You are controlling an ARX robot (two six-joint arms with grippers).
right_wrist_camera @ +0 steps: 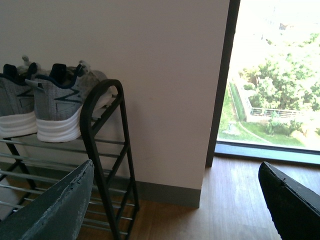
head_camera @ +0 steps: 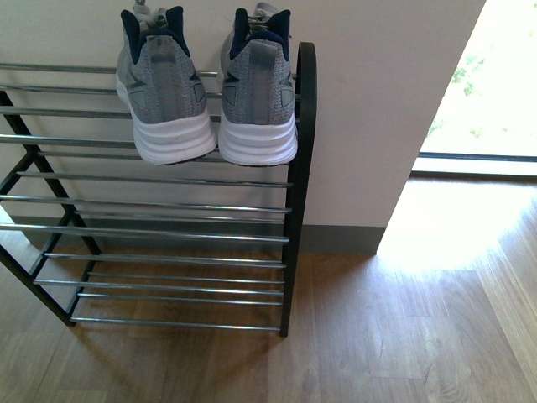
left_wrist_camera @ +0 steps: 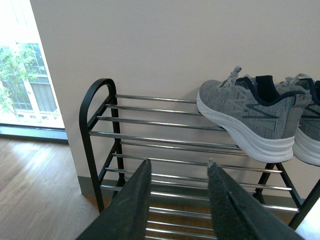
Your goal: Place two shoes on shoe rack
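Both tools open and empty, held off the shoe rack; both shoes on its top tier.

Left tool: fingers spread with a clear gap and nothing between them, aimed at the shoe rack from in front. Right tool: fingers set wide apart, nothing held, facing the rack's rounded end post and the wall. Neither arm shows in the front view. Count: 2 shoes, 1 rack, 4 tiers of chrome rods. One shoe sits just beside the end post, the other shoe next to it. Both stand on their soles with heels out over the front rod and toes toward the wall. Both shoes lie well apart from either tool. The three lower tiers carry nothing.
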